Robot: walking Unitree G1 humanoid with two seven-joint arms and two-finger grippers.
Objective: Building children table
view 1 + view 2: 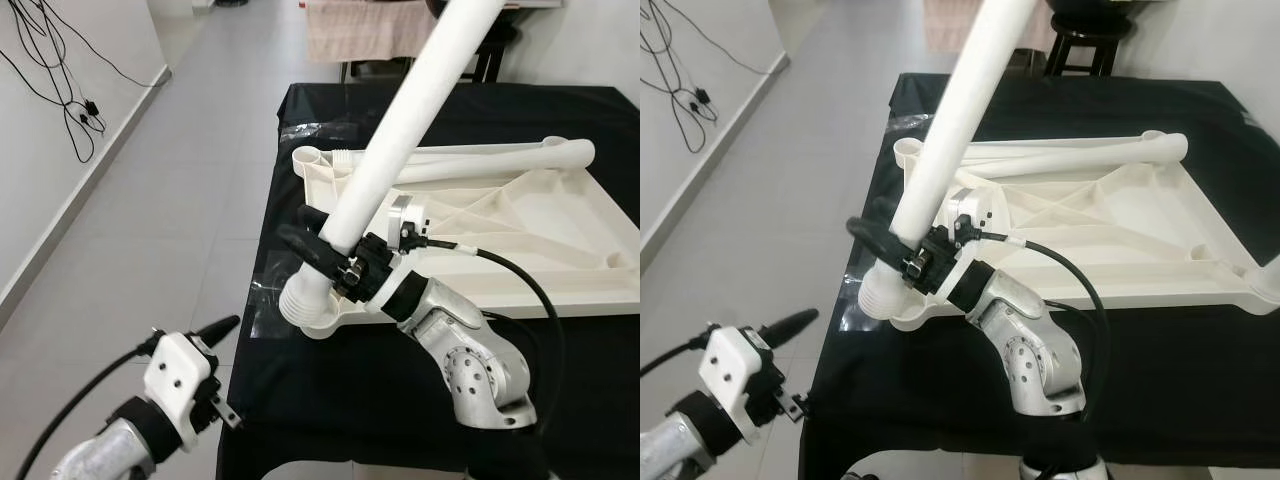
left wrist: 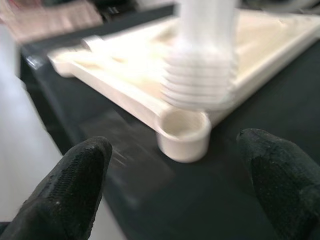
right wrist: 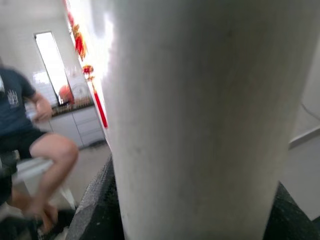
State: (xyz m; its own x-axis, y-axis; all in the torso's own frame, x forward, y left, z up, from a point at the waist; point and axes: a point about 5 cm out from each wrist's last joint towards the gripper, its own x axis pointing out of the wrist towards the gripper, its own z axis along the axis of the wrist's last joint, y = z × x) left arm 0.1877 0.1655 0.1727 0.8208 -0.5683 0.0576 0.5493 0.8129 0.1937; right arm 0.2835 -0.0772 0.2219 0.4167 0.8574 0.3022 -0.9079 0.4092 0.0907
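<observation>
A: Left eye view first: why is the white table leg (image 1: 400, 140) slanting up toward the top of the frame instead of lying flat?

B: Because the right gripper (image 1: 325, 255) is clenched around its lower part, just above the threaded end (image 1: 305, 300), which sits at the corner socket (image 1: 325, 322) of the upturned white tabletop (image 1: 560, 235). I'd judge it is being lined up to screw in, so the leg has to stand off the tabletop at an angle close to the socket's axis.

A: And the tabletop is underside-up for that reason?

B: It seems so. Its ribs and sockets face upward at the centre right of the frame, resting on the table (image 1: 300, 400) with the black cloth. A second leg (image 1: 500, 160) lies flat across its far side, toward the upper right, apparently waiting its turn.

A: Is the thread seated?

B: Hard to say. In the left wrist view the ribbed end (image 2: 200, 82) is blurred, hanging just above and behind the round socket (image 2: 182, 132); it looks off-centre, not yet in.

A: What is the left gripper (image 1: 215, 375) doing?

B: It hovers at the lower left, off the table's near corner, fingers (image 2: 75, 175) spread and holding nothing, pointed at the socket, perhaps ready to steady something.

A: Anything else?

B: The right wrist view shows the leg (image 3: 200, 115) close between the dark fingers (image 3: 95, 210), and a seated person (image 3: 30, 125) in the background, blurred.
</observation>
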